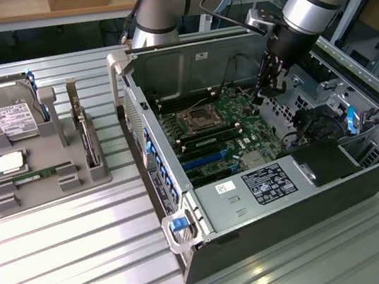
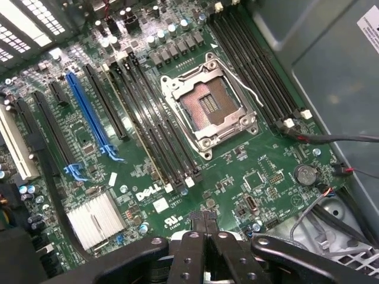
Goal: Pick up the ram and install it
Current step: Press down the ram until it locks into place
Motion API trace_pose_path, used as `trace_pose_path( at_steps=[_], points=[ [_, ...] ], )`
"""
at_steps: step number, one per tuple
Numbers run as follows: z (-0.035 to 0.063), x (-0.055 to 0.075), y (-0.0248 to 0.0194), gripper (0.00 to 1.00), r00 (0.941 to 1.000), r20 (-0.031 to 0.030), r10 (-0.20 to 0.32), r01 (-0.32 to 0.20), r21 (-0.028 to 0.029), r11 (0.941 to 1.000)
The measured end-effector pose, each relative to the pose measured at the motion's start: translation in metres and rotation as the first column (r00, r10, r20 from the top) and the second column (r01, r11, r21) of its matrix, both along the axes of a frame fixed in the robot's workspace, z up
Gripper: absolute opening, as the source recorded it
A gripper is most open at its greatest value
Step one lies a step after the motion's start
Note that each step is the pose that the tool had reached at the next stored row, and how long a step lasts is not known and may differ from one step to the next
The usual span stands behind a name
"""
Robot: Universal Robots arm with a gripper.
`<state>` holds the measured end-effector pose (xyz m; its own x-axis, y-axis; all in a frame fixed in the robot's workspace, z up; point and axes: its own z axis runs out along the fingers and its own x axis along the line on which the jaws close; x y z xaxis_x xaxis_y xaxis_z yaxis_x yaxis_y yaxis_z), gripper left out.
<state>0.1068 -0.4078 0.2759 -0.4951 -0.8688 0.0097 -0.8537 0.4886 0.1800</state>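
Observation:
The ram is a thin green stick lying flat in a front slot of the grey holder tray at the exterior view's left. My gripper hangs far from it, inside the open computer case over the motherboard, toward the exterior view's right. In the wrist view the gripper has its two black fingers pressed together with nothing between them. Beyond the fingertips lie the long black memory slots and the empty processor socket.
The tray also holds a hard drive, a square silver processor chip and an upright expansion card. The case's walls, its power supply, cables and a blue expansion slot surround the motherboard.

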Motion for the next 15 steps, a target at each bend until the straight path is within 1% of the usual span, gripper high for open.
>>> trace_pose_path(
  at_steps=[4, 7, 9, 12, 14, 15],
  points=[
    [-0.0009, 0.0, 0.0, 0.1, 0.9996, 0.0, -0.03, 0.03, 0.0, 0.9996],
    [-0.0015, 0.0, 0.0, 0.1, 0.998, 0.0, -0.063, 0.063, -0.0001, 0.998],
    [-0.0017, 0.0, 0.0, 0.1, 0.9972, 0.0, -0.075, 0.075, 0.0, 0.9972],
    [-0.0023, 0.0, 0.0, 0.1, 0.9943, 0.0, -0.106, 0.106, 0.0, 0.9943],
    [-0.0026, 0.0, 0.0, 0.1, 0.9902, 0.0, -0.14, 0.14, -0.0001, 0.9902],
    [-0.0028, 0.0, 0.0, 0.1, 0.9867, 0.0, -0.163, 0.163, -0.0001, 0.9867]
  ],
)
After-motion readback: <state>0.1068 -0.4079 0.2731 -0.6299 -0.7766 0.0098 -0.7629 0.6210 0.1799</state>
